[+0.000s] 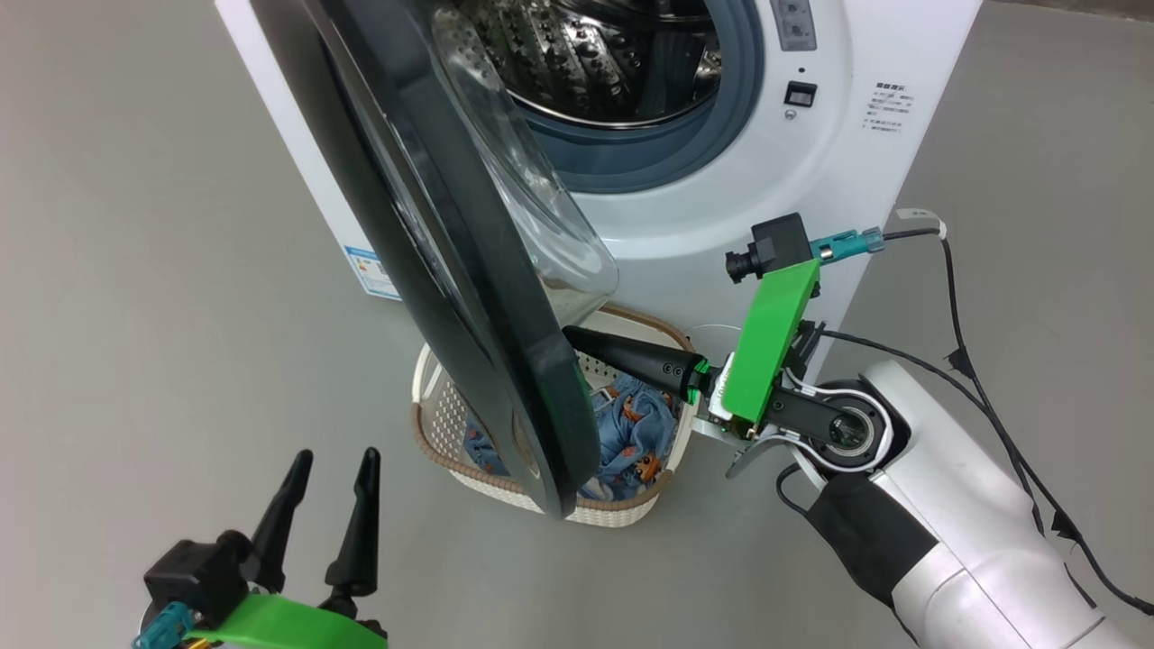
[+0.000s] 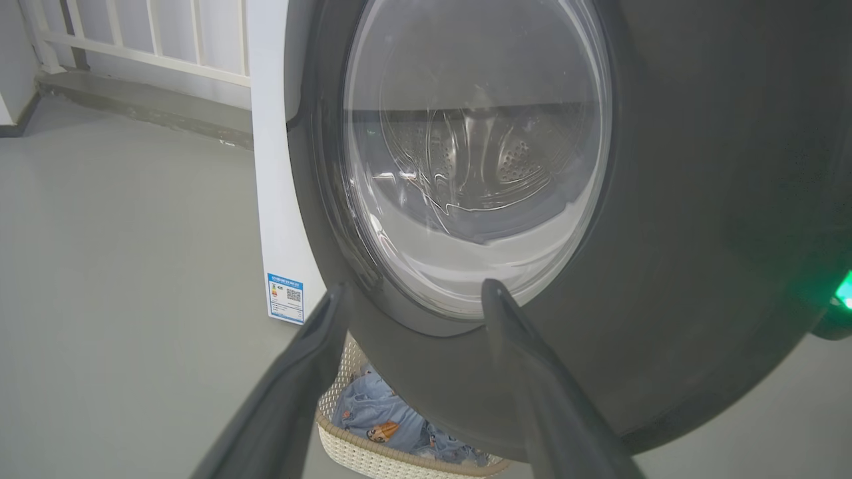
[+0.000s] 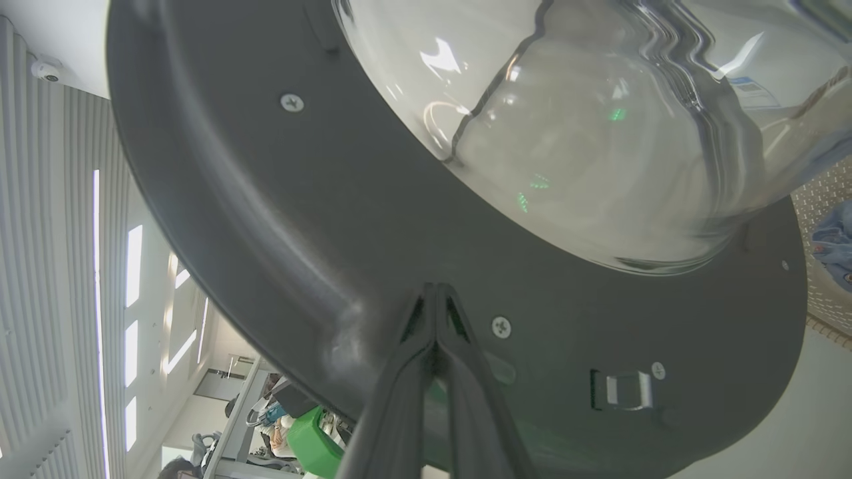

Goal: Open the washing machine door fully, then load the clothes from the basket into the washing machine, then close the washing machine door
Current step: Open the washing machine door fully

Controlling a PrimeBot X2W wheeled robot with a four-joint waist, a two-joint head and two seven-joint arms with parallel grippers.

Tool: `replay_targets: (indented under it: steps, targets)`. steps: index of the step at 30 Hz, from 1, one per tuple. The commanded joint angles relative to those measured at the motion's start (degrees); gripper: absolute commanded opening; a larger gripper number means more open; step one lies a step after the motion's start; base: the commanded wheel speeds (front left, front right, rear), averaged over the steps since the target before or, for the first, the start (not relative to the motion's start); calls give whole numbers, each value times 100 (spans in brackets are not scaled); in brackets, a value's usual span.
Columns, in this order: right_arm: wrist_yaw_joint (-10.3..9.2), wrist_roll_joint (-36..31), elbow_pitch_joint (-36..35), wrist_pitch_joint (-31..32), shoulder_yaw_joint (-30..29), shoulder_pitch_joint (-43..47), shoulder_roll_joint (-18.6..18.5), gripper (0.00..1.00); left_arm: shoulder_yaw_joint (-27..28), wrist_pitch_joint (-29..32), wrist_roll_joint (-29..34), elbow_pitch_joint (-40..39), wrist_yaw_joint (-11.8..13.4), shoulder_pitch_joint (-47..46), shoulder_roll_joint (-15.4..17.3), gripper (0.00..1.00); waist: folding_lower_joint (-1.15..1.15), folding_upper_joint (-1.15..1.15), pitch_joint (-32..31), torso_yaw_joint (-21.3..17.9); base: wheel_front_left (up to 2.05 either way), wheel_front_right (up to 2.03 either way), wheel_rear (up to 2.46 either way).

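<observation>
The white washer (image 1: 712,234) stands on a grey floor (image 1: 135,315), its steel drum (image 1: 595,54) exposed. The door (image 1: 451,297) is swung part way out to the robot's left, black rim edge-on in the head view, and its lower edge hangs over the basket (image 1: 622,516). The basket sits on the floor just in front of the washer. The clothes (image 1: 631,433), light blue with small orange figures, lie inside it. The right hand (image 3: 436,293) is closed with nothing between its fingers. Its tips sit against the door's dark inner rim below the glass bowl, just beside a screw (image 3: 500,326) and near the metal latch (image 3: 626,389). The left hand (image 1: 336,455) is open and empty, low on the door's outer side and apart from it. A blue-edged sticker (image 2: 285,298) low on the washer's side carries a QR code and coloured bars, with writing too small to read. A block of grey print (image 1: 888,108) on the front panel is also illegible.
</observation>
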Motion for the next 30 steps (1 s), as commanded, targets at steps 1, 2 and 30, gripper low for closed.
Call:
replay_targets:
  steps: [1, 2, 30]
  targets:
    - [9, -27, -178, -61, 33, 108, 162, 0, 216, -37, 37, -129, -9, -111, 112, 100, 0, 0, -23, -47, 0, 0, 0]
    - [9, -37, -179, -90, 19, 122, 152, 0, 214, -37, 34, -130, -9, -110, 117, 100, 0, 0, -37, -74, 0, 0, 0]
    - [9, -389, -657, -1276, -168, 1410, -1050, 100, 436, -37, 64, -213, -9, 189, 326, 100, 0, 0, -424, -1027, 0, 0, 0]
